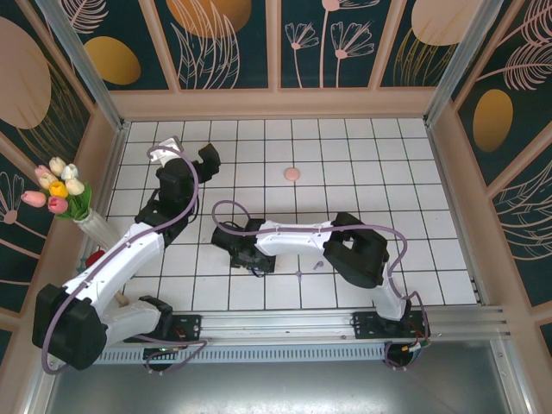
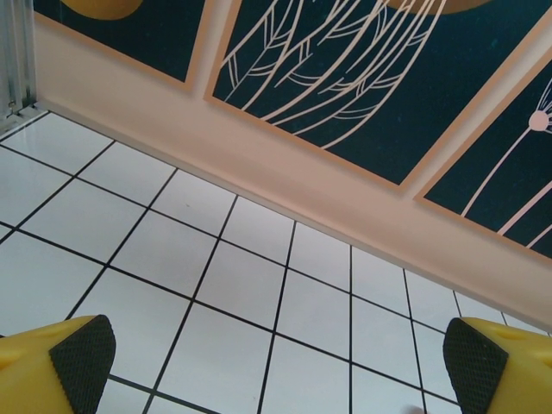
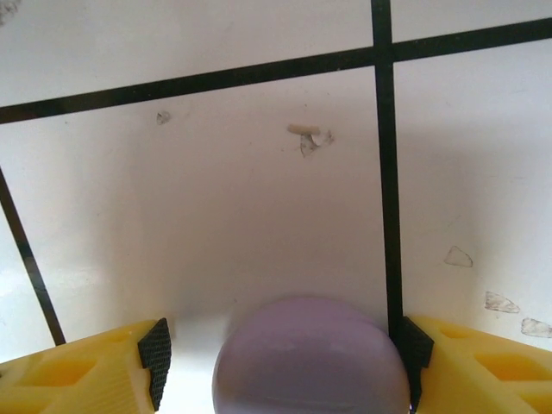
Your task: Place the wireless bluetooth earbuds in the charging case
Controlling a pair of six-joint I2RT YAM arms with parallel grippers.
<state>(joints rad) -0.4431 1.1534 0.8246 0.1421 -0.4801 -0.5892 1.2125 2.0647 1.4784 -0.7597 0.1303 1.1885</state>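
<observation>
Purple disc, likely the charging case, sits unclamped between part-spread fingers of your right gripper | left gripper wide, empty | no earbud seated yet, insertion all remains

The white tiled table (black grid lines) bears a pink disc and a purple disc
</observation>
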